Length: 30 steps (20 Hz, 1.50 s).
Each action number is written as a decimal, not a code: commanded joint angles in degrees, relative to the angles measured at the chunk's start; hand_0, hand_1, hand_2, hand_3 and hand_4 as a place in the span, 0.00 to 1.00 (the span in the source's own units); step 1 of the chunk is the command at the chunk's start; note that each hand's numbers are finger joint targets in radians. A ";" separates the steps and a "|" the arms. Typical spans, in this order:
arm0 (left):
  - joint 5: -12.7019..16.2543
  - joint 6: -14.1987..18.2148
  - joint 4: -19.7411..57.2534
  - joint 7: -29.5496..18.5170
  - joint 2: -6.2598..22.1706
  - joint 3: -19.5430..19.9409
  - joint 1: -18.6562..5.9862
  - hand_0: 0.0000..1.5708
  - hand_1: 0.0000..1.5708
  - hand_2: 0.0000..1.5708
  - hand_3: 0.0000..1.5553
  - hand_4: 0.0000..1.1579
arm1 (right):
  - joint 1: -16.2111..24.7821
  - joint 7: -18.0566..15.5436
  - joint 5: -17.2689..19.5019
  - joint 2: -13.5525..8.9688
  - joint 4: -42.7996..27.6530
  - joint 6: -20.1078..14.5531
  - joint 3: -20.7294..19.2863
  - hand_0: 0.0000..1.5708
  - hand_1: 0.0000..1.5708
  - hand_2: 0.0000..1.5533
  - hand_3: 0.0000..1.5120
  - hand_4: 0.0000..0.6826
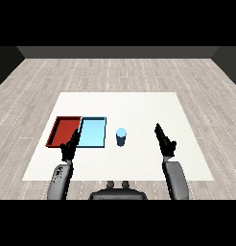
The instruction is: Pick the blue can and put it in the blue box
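Big white table (139, 108) on a grey wood floor (115, 72), with lots of bare room at the back and right. Red tray (57, 132) and light blue tray (101, 130) side by side at the left, with the left hand (70, 146), fingers straight and together, over their near edges. Small blue can (121, 137) upright just right of the blue tray, well apart from the right hand (165, 140), fingers straight too.
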 commanded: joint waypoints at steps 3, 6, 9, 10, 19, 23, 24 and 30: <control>-0.70 -0.91 -0.36 -0.30 -0.81 -0.12 -0.79 0.00 0.00 0.00 0.00 0.00 | -3.05 0.94 4.02 4.09 2.79 -4.27 1.75 0.00 0.00 0.00 0.00 0.00; -0.46 -2.02 -1.49 -1.55 -0.41 -0.32 0.58 0.00 0.00 0.00 0.00 0.00 | -7.13 2.08 6.14 6.17 6.25 -10.83 4.90 0.00 0.00 0.00 0.00 0.00; 4.43 -2.21 -6.26 -18.79 -5.39 0.90 -2.16 0.00 0.00 0.00 0.00 0.00 | -5.56 -8.83 -6.39 6.25 -1.43 -2.58 3.86 0.00 0.00 0.00 0.00 0.00; 5.11 -1.74 -6.64 -19.73 -5.92 0.75 -2.08 0.00 0.00 0.00 0.00 0.00 | -7.94 -9.21 -6.99 6.26 0.73 -4.59 4.49 0.00 0.00 0.00 0.00 0.00; 6.84 -5.02 -2.25 -25.41 -5.30 1.66 -1.77 0.00 0.00 0.00 0.00 0.00 | -8.79 -18.09 -8.37 4.94 9.99 -0.23 2.22 0.00 0.00 0.00 0.00 0.00; 10.31 -5.90 -3.58 -21.64 -3.73 4.35 -3.10 0.00 0.00 0.00 0.00 0.00 | -9.69 -19.95 -8.63 6.30 12.17 -3.08 3.33 0.00 0.00 0.00 0.00 0.00; 8.73 -5.73 -6.61 -22.65 -4.14 2.77 0.70 0.00 0.00 0.00 0.00 0.00 | -7.52 -14.65 -8.40 5.52 5.39 -2.10 3.42 0.00 0.00 0.00 0.00 0.00; 7.33 -3.85 -1.62 -22.12 -4.53 2.71 -5.29 0.00 0.00 0.00 0.00 0.00 | -11.48 -14.30 -10.16 6.31 11.75 -3.26 2.44 0.00 0.00 0.00 0.00 0.00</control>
